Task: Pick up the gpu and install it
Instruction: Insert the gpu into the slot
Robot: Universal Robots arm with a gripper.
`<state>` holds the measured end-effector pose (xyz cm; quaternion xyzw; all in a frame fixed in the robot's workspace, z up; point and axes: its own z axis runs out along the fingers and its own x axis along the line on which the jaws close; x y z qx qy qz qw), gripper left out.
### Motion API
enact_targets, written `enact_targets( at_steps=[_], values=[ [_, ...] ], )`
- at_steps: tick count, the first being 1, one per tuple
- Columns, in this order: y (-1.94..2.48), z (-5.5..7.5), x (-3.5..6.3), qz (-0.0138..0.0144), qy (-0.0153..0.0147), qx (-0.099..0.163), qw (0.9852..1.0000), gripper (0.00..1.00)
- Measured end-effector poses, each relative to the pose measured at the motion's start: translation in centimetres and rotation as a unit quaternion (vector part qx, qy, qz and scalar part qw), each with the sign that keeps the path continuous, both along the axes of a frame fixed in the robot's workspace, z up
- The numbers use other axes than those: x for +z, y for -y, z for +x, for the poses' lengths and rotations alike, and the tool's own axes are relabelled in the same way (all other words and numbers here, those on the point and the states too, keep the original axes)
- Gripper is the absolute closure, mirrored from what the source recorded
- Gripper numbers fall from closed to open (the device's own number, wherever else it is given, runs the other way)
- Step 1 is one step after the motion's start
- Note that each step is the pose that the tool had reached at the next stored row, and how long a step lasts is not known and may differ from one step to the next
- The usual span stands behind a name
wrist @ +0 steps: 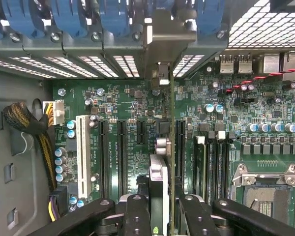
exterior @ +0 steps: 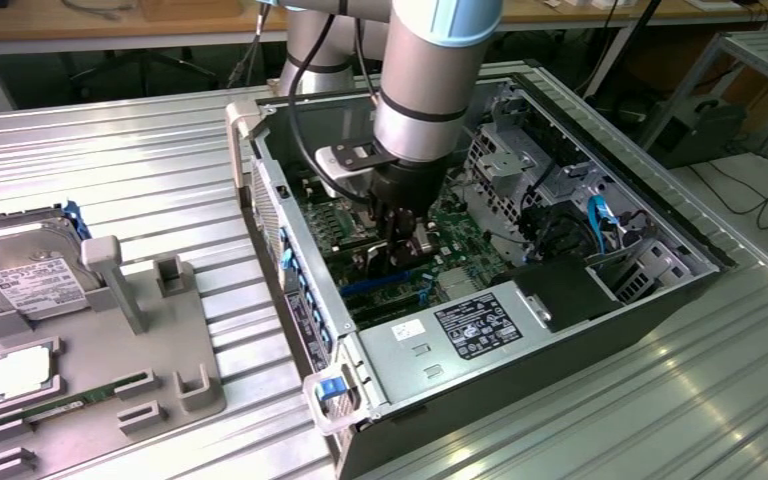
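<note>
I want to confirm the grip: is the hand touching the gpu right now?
Touching. The wrist view shows the hand clamped on the gpu, which is seen edge-on, with its fingers pressed against the card from both sides.

Legible text: none. Hard drive label (exterior: pixel 31 285), white, and power supply label (exterior: pixel 480 325), dark: print unreadable.

The motherboard (wrist: pixel 132 98) is green with black slots (wrist: pixel 122 152) and one white slot (wrist: pixel 81 147). Blue clips (wrist: pixel 69 17) line the grey case (wrist: pixel 19 147) edge. The gpu (wrist: pixel 158 174) looks silvery and green; the gripper (wrist: pixel 160 211) is black.
</note>
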<state>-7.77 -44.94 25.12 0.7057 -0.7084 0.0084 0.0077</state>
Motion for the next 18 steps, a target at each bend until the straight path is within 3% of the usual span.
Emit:
enact_targets(
  at_steps=[4, 8, 18],
  values=[
    [0.00, -0.10, -0.08, 0.0000, -0.0003, 0.000, 1.0000, 0.72],
    [0.00, -0.11, -0.26, 0.0000, -0.0032, 0.000, 1.0000, 0.72],
    [0.00, -0.10, -0.38, 0.0002, -0.0031, 0.000, 1.0000, 0.72]
  ],
)
